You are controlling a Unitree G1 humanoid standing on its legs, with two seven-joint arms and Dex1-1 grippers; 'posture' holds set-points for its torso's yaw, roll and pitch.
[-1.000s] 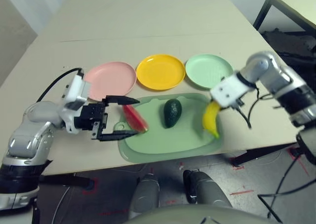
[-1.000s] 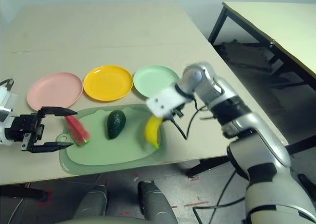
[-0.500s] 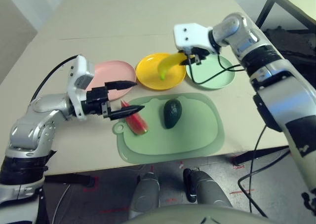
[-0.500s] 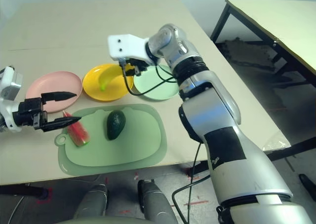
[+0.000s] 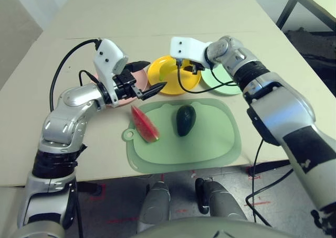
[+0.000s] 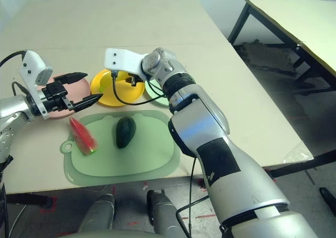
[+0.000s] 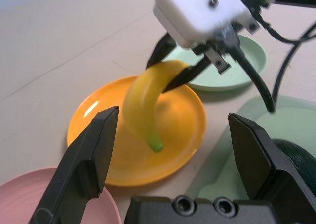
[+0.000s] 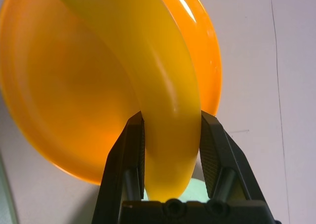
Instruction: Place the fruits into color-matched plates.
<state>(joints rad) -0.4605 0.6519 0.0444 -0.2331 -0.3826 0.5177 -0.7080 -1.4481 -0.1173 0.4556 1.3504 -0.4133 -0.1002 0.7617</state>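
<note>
Nearest you on the pale beige counter (image 5: 105,154), on your side of both end effectors, lies the rounded-rectangular green mat (image 5: 212,138) with its small handle loop. On it you have two toy fruits: the red watermelon wedge with green rind (image 5: 144,125), on the near side of your left end effector (image 5: 157,74), and the dark green avocado (image 5: 185,120), to the right of the wedge and nearer you than your right end effector (image 8: 171,113).

Farther out, your left end effector is released, its black fingers spread wide and empty, above the counter by the round shallow pink plastic plate (image 7: 19,199), which lies partly beneath it. Your right end effector is clenched on the yellow curved toy banana (image 7: 140,103), a finger pressed to each side near one end; the other end points down from its grip. Below that grip is the round yellow plastic plate (image 7: 187,135), with the banana over it; you can't tell whether the tip touches. The round pale mint green plastic plate (image 7: 247,56) sits to the right of your right end effector's fingers.
</note>
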